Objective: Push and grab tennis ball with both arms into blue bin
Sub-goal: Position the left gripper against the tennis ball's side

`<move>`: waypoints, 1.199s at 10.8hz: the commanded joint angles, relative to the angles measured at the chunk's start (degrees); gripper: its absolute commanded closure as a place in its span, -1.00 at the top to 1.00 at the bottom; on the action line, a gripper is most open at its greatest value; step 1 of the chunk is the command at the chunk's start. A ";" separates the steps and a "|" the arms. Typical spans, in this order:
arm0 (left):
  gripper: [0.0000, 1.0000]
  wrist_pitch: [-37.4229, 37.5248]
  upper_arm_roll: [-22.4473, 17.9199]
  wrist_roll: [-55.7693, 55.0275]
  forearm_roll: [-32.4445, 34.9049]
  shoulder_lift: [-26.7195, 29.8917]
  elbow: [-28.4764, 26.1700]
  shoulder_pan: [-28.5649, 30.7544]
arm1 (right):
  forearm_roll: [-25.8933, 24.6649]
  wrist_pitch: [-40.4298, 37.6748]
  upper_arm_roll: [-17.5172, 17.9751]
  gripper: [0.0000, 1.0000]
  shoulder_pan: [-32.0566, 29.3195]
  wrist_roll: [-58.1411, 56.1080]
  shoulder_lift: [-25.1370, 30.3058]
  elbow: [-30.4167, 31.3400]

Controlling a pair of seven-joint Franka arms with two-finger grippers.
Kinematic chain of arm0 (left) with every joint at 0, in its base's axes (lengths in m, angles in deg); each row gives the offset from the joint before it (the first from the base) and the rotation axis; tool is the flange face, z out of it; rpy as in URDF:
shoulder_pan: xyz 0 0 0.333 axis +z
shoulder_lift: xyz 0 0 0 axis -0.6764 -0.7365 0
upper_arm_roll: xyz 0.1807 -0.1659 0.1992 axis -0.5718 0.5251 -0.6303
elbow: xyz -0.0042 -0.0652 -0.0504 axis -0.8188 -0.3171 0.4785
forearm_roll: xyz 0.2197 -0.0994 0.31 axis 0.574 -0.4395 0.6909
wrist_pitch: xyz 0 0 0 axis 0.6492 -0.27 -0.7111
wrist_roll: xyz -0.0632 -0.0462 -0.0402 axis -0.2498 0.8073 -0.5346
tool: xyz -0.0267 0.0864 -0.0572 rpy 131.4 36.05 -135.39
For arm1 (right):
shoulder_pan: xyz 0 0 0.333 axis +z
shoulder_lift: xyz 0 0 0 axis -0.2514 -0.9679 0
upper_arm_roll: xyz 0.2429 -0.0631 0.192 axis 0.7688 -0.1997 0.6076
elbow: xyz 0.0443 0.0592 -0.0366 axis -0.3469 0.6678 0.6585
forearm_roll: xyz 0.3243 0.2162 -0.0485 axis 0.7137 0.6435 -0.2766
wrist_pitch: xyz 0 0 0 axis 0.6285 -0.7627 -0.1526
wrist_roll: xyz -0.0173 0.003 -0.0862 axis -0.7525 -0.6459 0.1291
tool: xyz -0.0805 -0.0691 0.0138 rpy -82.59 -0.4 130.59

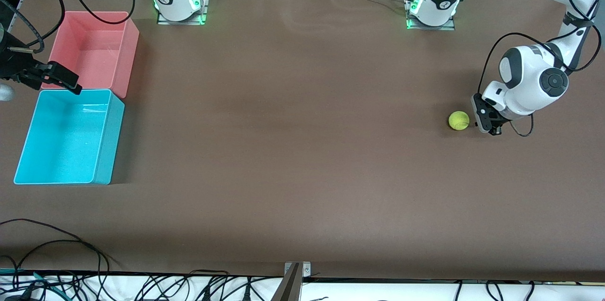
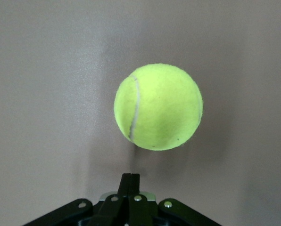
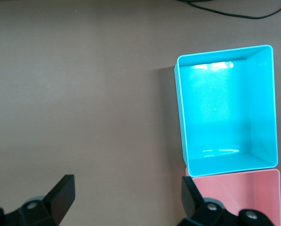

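1. Brown matte table (image 1: pixel 302 150) surface fills the scene, with both arm bases mounted along its edge farthest from the front camera.
2. At the left arm's end of the table, the left gripper (image 1: pixel 487 121) is held low over the surface, its fingers (image 2: pixel 129 186) pressed together with nothing between them.
3. Just beside the closed fingertips, toward the right arm's end, the tennis ball (image 1: pixel 458 120) is seen resting on the table; in the left wrist view the ball (image 2: pixel 158 107) lies straight ahead of the fingertips, with a narrow gap showing between them.
4. Outward from that gripper, a wide stretch of table separates the ball from the bins, which are well apart from it at the right arm's end.
5. The right gripper (image 1: pixel 59 76) is held up in the air over the joint between the two bins, its fingers (image 3: pixel 60 193) spread wide and holding nothing; this arm waits.
6. Below that gripper, the blue bin (image 1: pixel 109 140) is set nearer to the front camera, and the pink bin (image 1: pixel 130 50) is set farther from it, the two touching along their short walls.
7. Both bins (image 3: pixel 271 108) are seen open-topped, with only their own floors showing inside.
8. Black cables (image 1: pixel 56 249) are draped along the table edge nearest the front camera.
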 commanded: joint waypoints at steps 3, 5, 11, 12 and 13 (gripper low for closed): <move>-1.00 -0.47 0.51 0.65 -0.39 -0.95 0.18 0.19 | 0.39 -0.24 0.02 1.00 0.04 -0.06 -0.32 -1.16; -1.00 -0.47 0.68 0.57 -0.39 -0.95 0.09 0.11 | 0.39 -0.24 0.02 1.00 0.04 -0.06 -0.41 -1.16; -1.00 -0.47 2.17 0.13 -1.36 -1.30 -0.09 0.02 | 0.39 -0.24 0.02 1.00 0.04 -0.06 -0.41 -1.16; -1.00 -0.47 3.14 -1.09 -2.58 -1.82 -0.26 0.02 | 0.47 -0.24 0.02 1.00 0.04 -0.06 -0.41 -1.16; -1.00 -0.47 5.41 -2.32 -5.46 -2.35 -0.35 0.02 | 0.47 -0.24 0.02 1.00 0.04 -0.06 -0.41 -1.16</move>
